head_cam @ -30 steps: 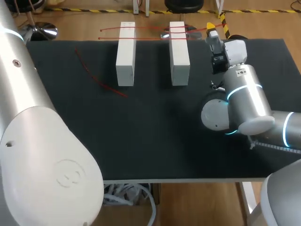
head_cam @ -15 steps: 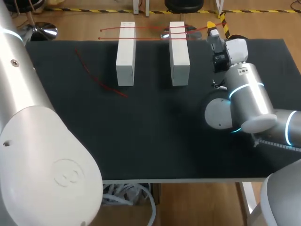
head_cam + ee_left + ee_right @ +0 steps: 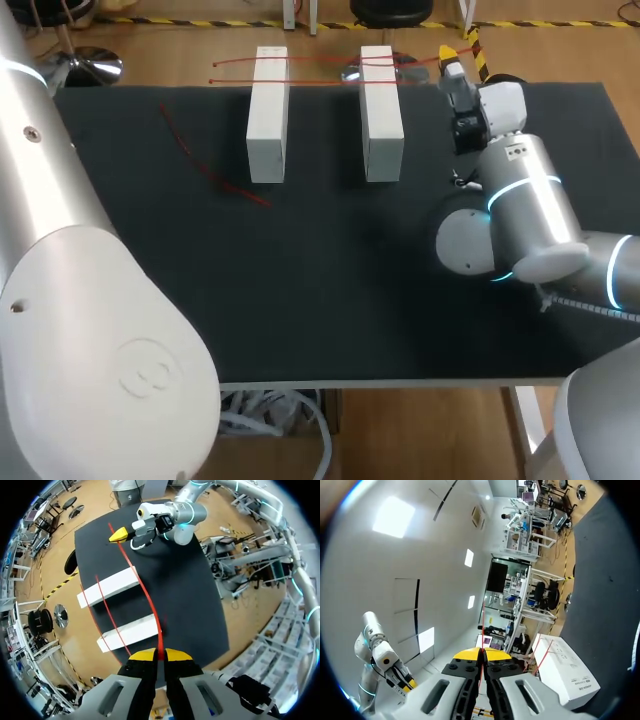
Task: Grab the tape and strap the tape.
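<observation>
Two white blocks point(image 3: 267, 120) point(image 3: 381, 115) stand side by side at the back of the black table point(image 3: 330, 290). Two thin red tapes point(image 3: 320, 60) lie across their far ends. At the far right, my right gripper point(image 3: 450, 64) is shut on the end of one tape. In the right wrist view a red line rises from between its closed yellow tips point(image 3: 482, 653), with a white block point(image 3: 565, 672) beside it. My left gripper point(image 3: 160, 654) is shut on a red tape point(image 3: 145, 592) that runs past both blocks point(image 3: 107, 586) point(image 3: 131, 632) towards the right gripper point(image 3: 122, 534). The head view does not show the left gripper.
A third red tape point(image 3: 205, 165) lies loose on the table, left of the blocks. My left arm's large white links point(image 3: 90, 300) fill the left of the head view. The right arm's elbow point(image 3: 520, 215) hangs over the table's right side.
The right arm has edged slightly to the right. The blocks and tapes look unmoved.
</observation>
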You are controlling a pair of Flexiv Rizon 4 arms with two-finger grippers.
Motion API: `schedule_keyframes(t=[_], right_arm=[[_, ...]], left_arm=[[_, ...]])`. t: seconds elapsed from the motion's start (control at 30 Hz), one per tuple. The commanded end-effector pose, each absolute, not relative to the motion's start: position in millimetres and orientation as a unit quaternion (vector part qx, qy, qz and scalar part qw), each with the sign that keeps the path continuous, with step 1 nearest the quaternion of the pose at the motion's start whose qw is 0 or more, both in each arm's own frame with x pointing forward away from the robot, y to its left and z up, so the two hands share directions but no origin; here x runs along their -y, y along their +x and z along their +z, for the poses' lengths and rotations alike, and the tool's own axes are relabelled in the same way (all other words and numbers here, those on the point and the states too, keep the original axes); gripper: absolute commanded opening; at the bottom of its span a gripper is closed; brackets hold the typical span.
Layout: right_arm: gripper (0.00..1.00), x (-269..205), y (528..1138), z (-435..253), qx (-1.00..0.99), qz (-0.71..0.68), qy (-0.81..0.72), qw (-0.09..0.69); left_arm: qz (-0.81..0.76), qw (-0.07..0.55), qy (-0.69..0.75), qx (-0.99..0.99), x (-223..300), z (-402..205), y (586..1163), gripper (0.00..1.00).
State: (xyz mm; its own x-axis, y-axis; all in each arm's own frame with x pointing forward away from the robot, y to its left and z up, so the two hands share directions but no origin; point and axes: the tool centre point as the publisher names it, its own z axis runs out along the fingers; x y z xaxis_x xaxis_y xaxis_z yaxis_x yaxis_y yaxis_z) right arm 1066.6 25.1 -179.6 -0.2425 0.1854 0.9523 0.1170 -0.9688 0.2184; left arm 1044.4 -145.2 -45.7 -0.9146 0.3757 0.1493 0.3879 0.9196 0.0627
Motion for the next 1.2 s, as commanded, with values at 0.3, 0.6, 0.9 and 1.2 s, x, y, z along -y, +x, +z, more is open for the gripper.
schedule_keyframes(t=[0.3, 0.6, 0.9, 1.2], right_arm=[[0.00, -18.5, 1061.5, -158.5, -0.130, 0.775, 0.615, 0.068], [0.00, -6.8, 1059.6, -128.5, -0.204, 0.700, 0.668, 0.148], [0.00, 11.0, 1060.0, -127.0, -0.279, 0.663, 0.634, 0.286], [0.00, 14.0, 1056.6, -133.7, -0.292, 0.629, 0.646, 0.320]], left_arm=[[-0.053, 0.074, -0.208, 0.974, 157.7, -29.6, 1051.2, 0.00], [-0.053, 0.074, -0.208, 0.974, 157.7, -29.6, 1051.2, 0.00], [-0.053, 0.074, -0.208, 0.974, 157.7, -29.6, 1051.2, 0.00], [-0.053, 0.074, -0.208, 0.974, 157.7, -29.6, 1051.2, 0.00]])
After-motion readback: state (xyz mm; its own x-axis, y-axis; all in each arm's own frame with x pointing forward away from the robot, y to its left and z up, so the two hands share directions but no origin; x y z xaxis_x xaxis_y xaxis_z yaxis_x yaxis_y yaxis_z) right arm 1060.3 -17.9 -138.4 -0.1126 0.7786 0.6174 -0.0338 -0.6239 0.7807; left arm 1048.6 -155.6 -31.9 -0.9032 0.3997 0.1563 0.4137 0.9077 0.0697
